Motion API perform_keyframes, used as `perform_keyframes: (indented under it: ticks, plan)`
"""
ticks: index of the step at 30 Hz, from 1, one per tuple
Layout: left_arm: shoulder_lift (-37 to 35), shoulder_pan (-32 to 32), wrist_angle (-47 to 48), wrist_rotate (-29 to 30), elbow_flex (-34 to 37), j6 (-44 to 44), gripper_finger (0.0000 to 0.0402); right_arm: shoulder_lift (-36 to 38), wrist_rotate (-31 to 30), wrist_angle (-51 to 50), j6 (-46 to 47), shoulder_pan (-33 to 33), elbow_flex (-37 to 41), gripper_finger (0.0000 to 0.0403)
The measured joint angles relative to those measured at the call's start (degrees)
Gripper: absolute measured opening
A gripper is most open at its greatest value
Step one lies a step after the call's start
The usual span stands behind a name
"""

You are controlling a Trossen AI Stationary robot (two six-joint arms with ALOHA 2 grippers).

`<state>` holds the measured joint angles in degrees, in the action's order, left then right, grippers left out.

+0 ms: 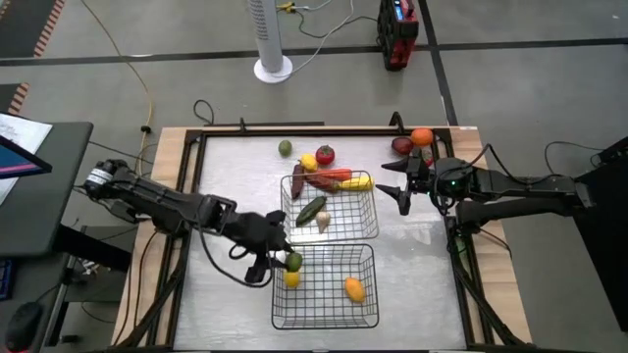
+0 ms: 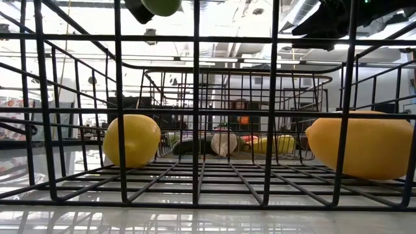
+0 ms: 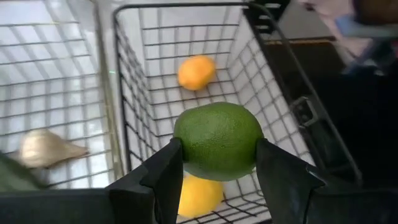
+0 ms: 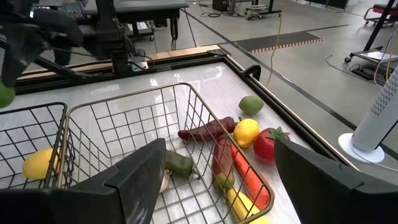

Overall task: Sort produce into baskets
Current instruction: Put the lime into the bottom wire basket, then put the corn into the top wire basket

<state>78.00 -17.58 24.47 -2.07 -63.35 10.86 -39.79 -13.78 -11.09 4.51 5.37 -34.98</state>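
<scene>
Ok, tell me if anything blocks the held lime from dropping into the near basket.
Nothing visible does. The left claw holds the lime above the near basket, whose top is open. A lemon lies on the floor right under it, an orange fruit farther off.

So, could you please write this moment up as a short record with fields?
left gripper: shut on round green lime, held above near black wire-mesh basket
near basket contents: yellow lemon, orange fruit
right gripper: open, empty, beside far black wire-mesh basket
outside baskets: second green lime, red tomato
</scene>
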Motion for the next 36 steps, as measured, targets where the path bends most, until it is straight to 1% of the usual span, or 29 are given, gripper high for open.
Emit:
perform_keyframes:
  ticks: [2, 4, 6, 9, 12, 13, 16, 20, 22, 25, 28, 33, 36]
  plan:
    - [0.0, -1.0, -0.4, 5.6, 0.0, 0.4, 0.0176, 0.0, 0.0, 0.0, 0.0, 0.0, 0.0, 0.0324]
    - [0.8, -1.7, -1.3, 8.8, 0.0, 0.5, 0.0188, 0.0, 0.0, 0.0, 0.0, 0.0, 0.0, 0.0324]
    - [2.0, -2.0, -2.4, 8.7, 0.0, 0.9, 0.0204, 0.0, 0.0, 0.0, 0.0, 0.0, 0.0, 0.0324]
    - [4.8, -2.3, -4.3, 5.7, 0.0, 2.5, 0.0232, 0.0, 0.0, 0.0, 0.0, 0.0, 0.0, 0.0324]
    - [7.2, -2.0, -3.9, 2.8, 0.0, 2.1, 0.0260, 0.0, 0.0, -0.1, 0.0, 0.0, 0.0, 0.0324]
    - [7.6, -1.6, -3.8, 2.6, 0.0, 1.4, 0.0268, 0.0, 0.0, -0.1, 0.0, 0.0, 0.0, 0.0324]
    - [7.4, -0.1, -1.4, 4.7, -1.9, 0.8, 0.0279, 0.0, 0.0, -0.1, 0.0, 0.0, 0.0, 0.0324]
    - [4.4, 1.5, 0.3, 8.9, -4.2, -1.0, 0.0281, 0.0, 0.0, -0.2, 0.0, 0.0, 0.0, 0.0324]
    - [2.5, 2.3, 1.6, 11.9, -4.9, -2.6, 0.0281, 0.0, 0.0, -0.2, 0.0, 0.0, 0.0, 0.0324]
    - [-0.7, 4.4, 2.2, 16.2, -5.1, -4.7, 0.0281, 0.0, 0.0, -0.3, 0.0, 0.0, 0.0, 0.0324]
    - [-3.6, 7.8, 2.2, 19.0, -5.2, -6.3, 0.0281, 0.0, -0.1, -0.3, 0.0, 0.0, 0.0, 0.0324]
    - [-5.8, 15.7, 5.1, 19.4, -5.2, -8.5, 0.0281, 0.0, -0.1, -0.3, 0.0, 0.0, 0.0, 0.0324]
    - [-5.8, 20.7, 6.3, 18.3, -5.2, -10.4, 0.0281, 0.0, -0.1, -0.3, 0.0, 0.0, 0.0, 0.0324]
